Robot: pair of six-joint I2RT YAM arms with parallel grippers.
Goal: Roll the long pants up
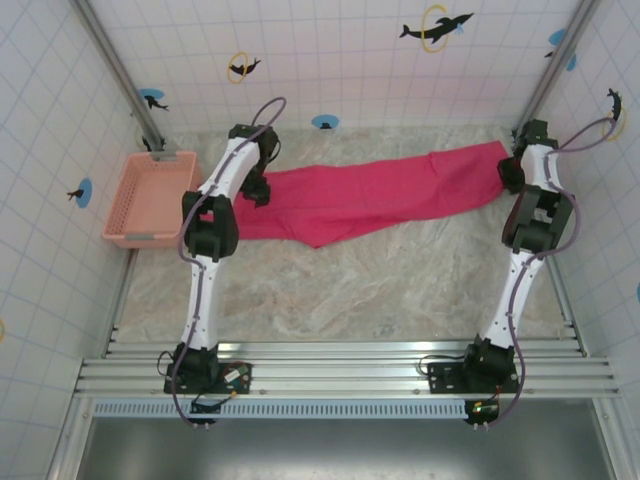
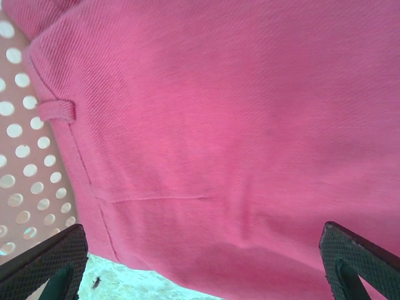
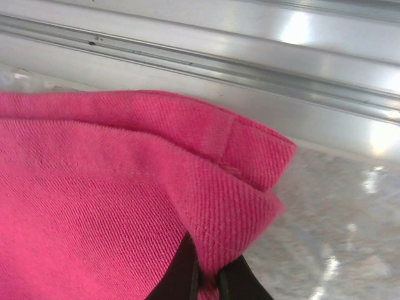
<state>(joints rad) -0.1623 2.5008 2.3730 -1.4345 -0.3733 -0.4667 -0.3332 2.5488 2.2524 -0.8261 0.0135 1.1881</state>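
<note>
Marbled table (image 1: 400,290), tiled walls (image 1: 340,60), long pants (image 1: 370,195)

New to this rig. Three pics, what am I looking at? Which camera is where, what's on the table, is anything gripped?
Two white robot arms are bolted at the near edge of a marble-look table. The wide picture comes from a fixed camera above and behind them, with the left arm on the left and the right arm on the right. The other two pictures come from a small camera on each wrist, looking past that arm's own jaws. On the table lie bright pink pants, stretched sideways between the arms, and a pale pink basket at the far left. In the left wrist view the jaws stand wide open over the waistband end, near a belt loop, holding nothing. In the right wrist view the jaws are pinched shut on a hem corner.
</note>
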